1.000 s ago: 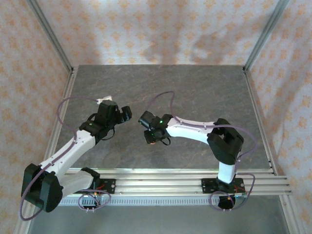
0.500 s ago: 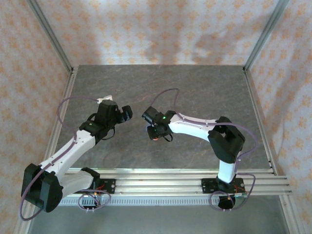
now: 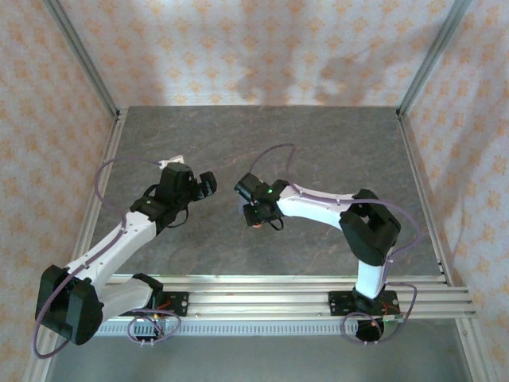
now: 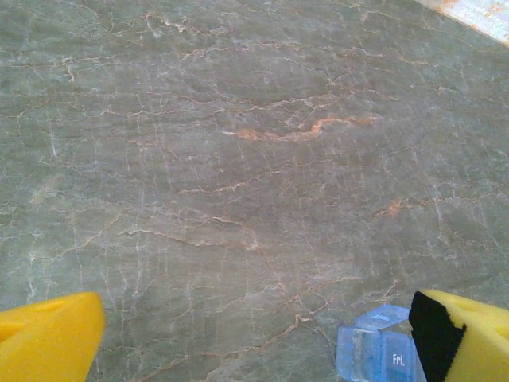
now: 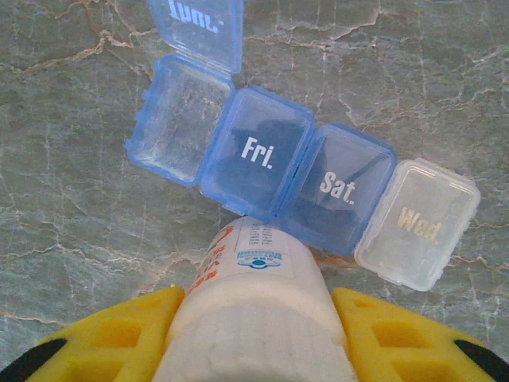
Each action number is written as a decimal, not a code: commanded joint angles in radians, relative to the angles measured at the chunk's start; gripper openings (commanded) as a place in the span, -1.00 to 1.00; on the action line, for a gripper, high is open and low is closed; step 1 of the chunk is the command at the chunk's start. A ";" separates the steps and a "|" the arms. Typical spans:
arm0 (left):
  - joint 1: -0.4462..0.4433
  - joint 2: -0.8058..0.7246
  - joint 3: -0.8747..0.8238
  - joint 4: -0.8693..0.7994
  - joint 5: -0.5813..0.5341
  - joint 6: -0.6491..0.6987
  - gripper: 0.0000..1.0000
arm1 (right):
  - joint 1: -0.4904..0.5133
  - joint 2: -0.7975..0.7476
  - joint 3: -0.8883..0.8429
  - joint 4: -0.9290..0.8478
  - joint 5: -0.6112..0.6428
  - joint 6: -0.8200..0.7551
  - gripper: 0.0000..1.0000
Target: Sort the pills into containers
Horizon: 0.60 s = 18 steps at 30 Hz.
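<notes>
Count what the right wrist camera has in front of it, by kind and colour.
Blue compartments: 3 (one with its lid open)
Clear compartment: 1
White bottle: 1
Total: 5

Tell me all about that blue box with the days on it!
The pill box is see-through blue plastic, a strip of little compartments lying flat on the marbled table. The Thur. lid stands open; Fri. and Sat. are shut, and the Wed. compartment looks clear, not blue. A white bottle is right by Fri.; touching is unclear.
</notes>
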 commanded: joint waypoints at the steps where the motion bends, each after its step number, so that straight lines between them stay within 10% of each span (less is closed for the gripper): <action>1: 0.009 0.002 0.000 0.022 0.010 -0.012 1.00 | -0.009 -0.019 0.000 -0.002 0.034 -0.008 -0.58; 18: 0.008 0.037 0.017 0.075 0.137 -0.003 1.00 | -0.015 -0.147 0.094 -0.131 -0.004 0.006 -0.56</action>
